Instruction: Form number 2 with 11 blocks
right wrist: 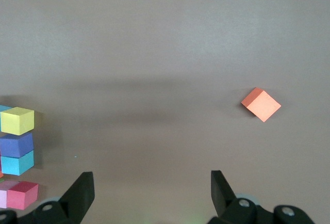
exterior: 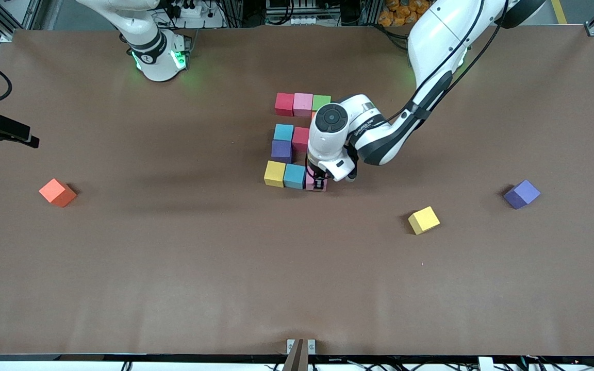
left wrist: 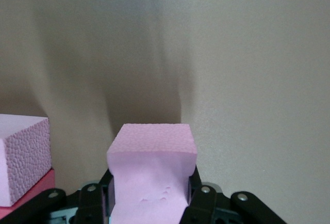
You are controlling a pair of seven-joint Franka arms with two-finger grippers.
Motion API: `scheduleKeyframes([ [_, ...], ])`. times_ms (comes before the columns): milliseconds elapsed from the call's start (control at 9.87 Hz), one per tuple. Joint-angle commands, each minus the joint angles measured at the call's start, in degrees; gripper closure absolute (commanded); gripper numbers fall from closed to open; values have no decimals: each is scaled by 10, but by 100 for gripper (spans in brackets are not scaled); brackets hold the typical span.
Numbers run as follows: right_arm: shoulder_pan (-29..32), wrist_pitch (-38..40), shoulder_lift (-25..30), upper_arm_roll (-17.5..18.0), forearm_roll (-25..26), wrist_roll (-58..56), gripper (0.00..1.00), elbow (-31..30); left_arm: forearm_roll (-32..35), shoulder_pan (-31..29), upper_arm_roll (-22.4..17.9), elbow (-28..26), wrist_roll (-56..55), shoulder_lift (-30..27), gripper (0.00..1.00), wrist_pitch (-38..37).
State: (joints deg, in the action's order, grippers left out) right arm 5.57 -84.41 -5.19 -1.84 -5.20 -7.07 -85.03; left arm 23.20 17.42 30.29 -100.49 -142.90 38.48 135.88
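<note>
From my seat: right pincer [right wrist: 149, 193] wide, idle, over bare surface [exterior: 173, 268]. Loose orange block [exterior: 57, 192]. The 2 [exterior: 297, 147] looks nearly done; left pincer [exterior: 319, 181] clamps a pink block [left wrist: 152, 167] at its last row's end.

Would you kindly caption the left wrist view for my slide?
Left pincer shut on a pink block, low over the brown table.
</note>
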Motion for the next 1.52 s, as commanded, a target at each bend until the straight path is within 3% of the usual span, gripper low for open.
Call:
scheduleKeyframes([
  [0,7,5,-7,5,-3,0,0,13,15,6,-3,8,-19,6,100,4],
  [912,5,5,-8,5,-4,0,0,12,14,9,-3,11,-19,16,100,4],
  [1418,2,4,-12,5,-4,0,0,12,13,5,-4,14,-12,18,83,4],
])
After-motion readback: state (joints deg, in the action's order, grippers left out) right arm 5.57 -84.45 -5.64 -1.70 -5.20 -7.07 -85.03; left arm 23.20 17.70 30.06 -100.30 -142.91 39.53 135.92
